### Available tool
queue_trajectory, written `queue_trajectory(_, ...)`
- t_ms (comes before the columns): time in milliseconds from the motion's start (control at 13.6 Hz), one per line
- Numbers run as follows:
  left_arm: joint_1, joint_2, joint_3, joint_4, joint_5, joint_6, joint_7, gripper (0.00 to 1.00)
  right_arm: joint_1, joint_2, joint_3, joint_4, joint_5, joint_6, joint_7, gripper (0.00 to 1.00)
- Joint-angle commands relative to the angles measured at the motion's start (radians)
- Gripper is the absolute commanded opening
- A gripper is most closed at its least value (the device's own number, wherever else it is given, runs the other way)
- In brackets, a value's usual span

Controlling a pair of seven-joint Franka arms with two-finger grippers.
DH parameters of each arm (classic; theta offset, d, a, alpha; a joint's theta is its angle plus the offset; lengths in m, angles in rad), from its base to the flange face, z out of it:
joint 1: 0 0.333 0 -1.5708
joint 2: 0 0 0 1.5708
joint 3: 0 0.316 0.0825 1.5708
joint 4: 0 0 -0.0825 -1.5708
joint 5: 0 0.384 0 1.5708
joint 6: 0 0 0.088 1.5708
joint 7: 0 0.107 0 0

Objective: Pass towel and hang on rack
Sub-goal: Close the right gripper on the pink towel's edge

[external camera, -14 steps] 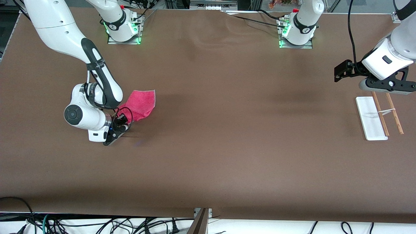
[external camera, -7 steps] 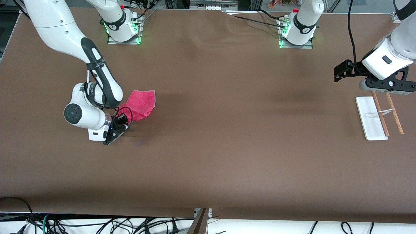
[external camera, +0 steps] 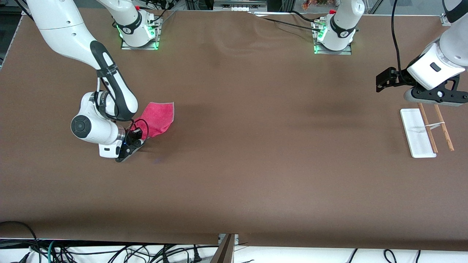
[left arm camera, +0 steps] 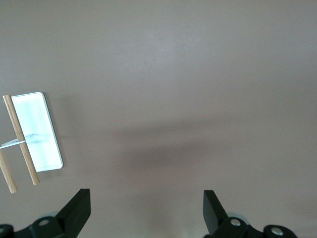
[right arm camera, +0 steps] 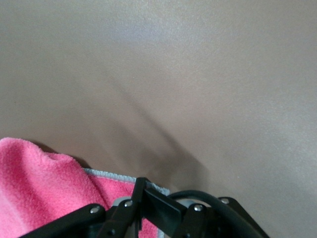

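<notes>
Where the right arm reaches down at its own end of the desk (external camera: 256, 175), we see the right hand (external camera: 136, 140) clenched on a corner of the towel (external camera: 158, 118), its fingers pressed together over the grey trim in the right wrist view. Most of the pink cloth lies flat on the desk, spread away from the hand toward the robots' bases, with one pale-edged corner pointing toward the left arm's end.

We find the rack (external camera: 426, 132) near the left arm's end of the desk, its white base flat and its two wooden rods held up above the desk, joined by a white crosspiece. Our left hand (external camera: 431, 95) waits high in the air off to the side of the rack, its fingers (left arm camera: 74, 210) spread wide apart with nothing between them.

Between towel and rack we have a broad stretch of bare brown desk. We can read no writing or labels on the towel, the rack or the arms.
</notes>
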Motion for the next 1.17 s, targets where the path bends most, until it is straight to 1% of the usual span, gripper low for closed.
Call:
queue_trajectory(0, 0.002, -0.001, 0.002, 0.016, -0.015, -0.017, 0.011, 1.0, -0.009, -0.015, 0.003, -0.024, 0.017, 0.014, -0.023, 0.0)
queue_trajectory(147, 0.002, -0.001, 0.002, 0.016, -0.015, -0.018, 0.011, 1.0, -0.009, -0.016, 0.003, -0.018, 0.017, 0.012, -0.016, 0.0)
queue_trajectory(220, 0.002, -0.001, 0.002, 0.016, -0.015, -0.017, 0.011, 1.0, -0.009, -0.016, 0.002, -0.009, 0.017, 0.012, -0.014, 0.43)
queue_trajectory(293, 0.002, -0.001, 0.002, 0.016, -0.015, -0.017, 0.011, 1.0, -0.009, -0.016, 0.002, -0.007, 0.017, 0.012, -0.011, 0.78)
queue_trajectory(367, 0.002, -0.001, 0.002, 0.016, -0.015, -0.017, 0.011, 1.0, -0.009, -0.016, 0.002, -0.007, 0.017, 0.012, -0.007, 0.88)
queue_trajectory(660, 0.0, -0.001, 0.001, 0.016, -0.015, -0.017, 0.011, 1.0, -0.009, -0.016, 0.002, -0.012, 0.019, 0.012, 0.003, 0.9)
queue_trajectory(734, 0.002, -0.001, 0.002, 0.016, -0.015, -0.017, 0.011, 1.0, -0.009, -0.016, 0.002, -0.013, 0.02, 0.011, 0.007, 1.0)
queue_trajectory(1100, 0.002, -0.001, 0.002, 0.016, -0.015, -0.017, 0.011, 1.0, -0.009, -0.029, 0.0, -0.007, 0.017, 0.0, 0.009, 1.0)
